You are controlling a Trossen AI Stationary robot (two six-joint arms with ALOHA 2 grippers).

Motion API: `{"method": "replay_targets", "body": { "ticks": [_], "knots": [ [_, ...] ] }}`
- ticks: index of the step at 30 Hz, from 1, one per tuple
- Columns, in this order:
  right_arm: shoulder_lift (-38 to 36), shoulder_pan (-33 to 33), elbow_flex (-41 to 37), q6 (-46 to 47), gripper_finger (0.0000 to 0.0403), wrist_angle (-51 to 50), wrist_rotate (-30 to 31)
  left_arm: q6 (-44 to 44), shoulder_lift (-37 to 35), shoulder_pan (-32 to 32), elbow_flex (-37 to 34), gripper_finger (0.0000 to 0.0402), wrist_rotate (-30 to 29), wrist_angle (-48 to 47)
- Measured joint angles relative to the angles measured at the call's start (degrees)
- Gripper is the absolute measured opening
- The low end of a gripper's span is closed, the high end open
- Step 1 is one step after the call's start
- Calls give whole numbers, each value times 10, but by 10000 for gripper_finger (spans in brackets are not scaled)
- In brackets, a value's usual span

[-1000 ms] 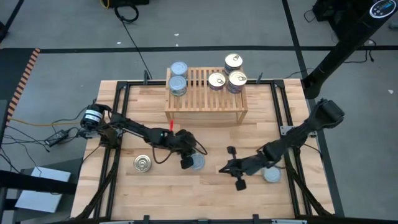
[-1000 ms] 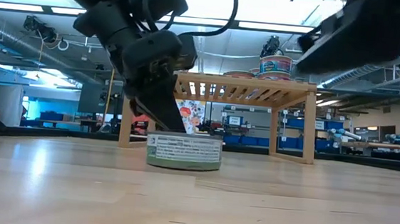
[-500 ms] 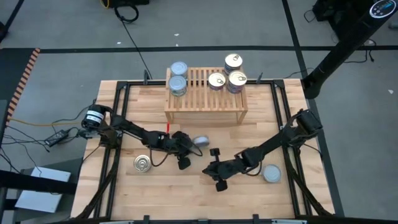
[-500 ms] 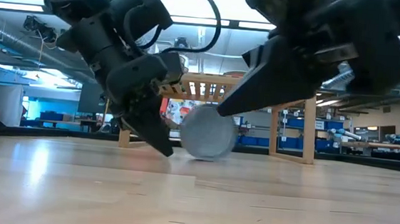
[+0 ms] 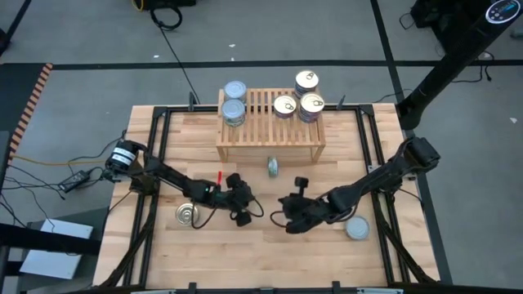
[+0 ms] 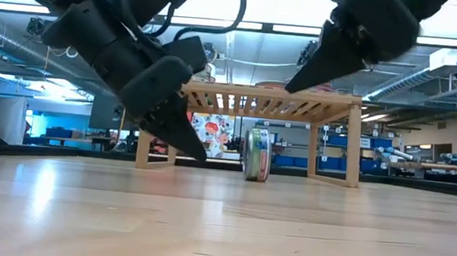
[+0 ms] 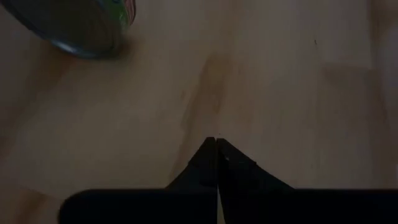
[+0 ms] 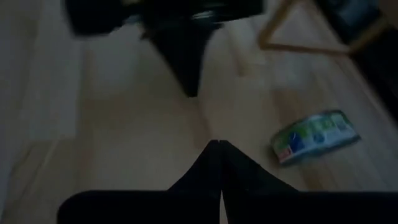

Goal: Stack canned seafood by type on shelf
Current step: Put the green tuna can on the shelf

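One tin: short round metal can with a green-blue label point(image 6: 257, 154) stands on edge just before the light wooden slatted shelf point(image 5: 270, 145); I hold nothing.
Grippers: left gripper point(image 5: 238, 214) and right gripper point(image 5: 287, 224) both pinched closed, empty.
Risk: I judge it may roll under the shelf.
Surface: pale plank tabletop point(image 5: 245, 253).
Room: workshop behind.

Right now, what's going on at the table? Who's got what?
Neither arm holds anything. The left gripper and the right gripper are both shut, low over the tabletop in front of the shelf. One tin stands on its edge just in front of the shelf, apart from both. Five tins already sit on the shelf's slats, two at the left end and three at the right; a gold-lidded tin and a silver-lidded tin wait on the table.
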Motion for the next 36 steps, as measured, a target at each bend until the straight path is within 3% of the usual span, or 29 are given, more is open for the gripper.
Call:
{"method": "replay_targets", "body": {
  "ticks": [4,7,12,19,24,29,36],
  "knots": [
    [-8,-15,0,76,21,-12,28,0,0,-9,0,0,-40,12],
    [7,-30,0,121,51,4,36,0,-1,-16,0,1,-60,12],
    [42,-40,0,208,138,8,55,14,-1,-37,0,1,-108,12],
    [103,-50,-1,259,282,76,204,26,-1,-73,0,1,-197,1],
    [148,-74,-1,250,350,148,245,-4,-1,-92,0,2,-254,-29],
    [177,-98,-1,273,379,171,251,-31,-1,-100,0,2,-269,-58],
    [183,-123,-1,334,375,171,265,-34,-1,-101,0,2,-274,-61]
  ]
}}
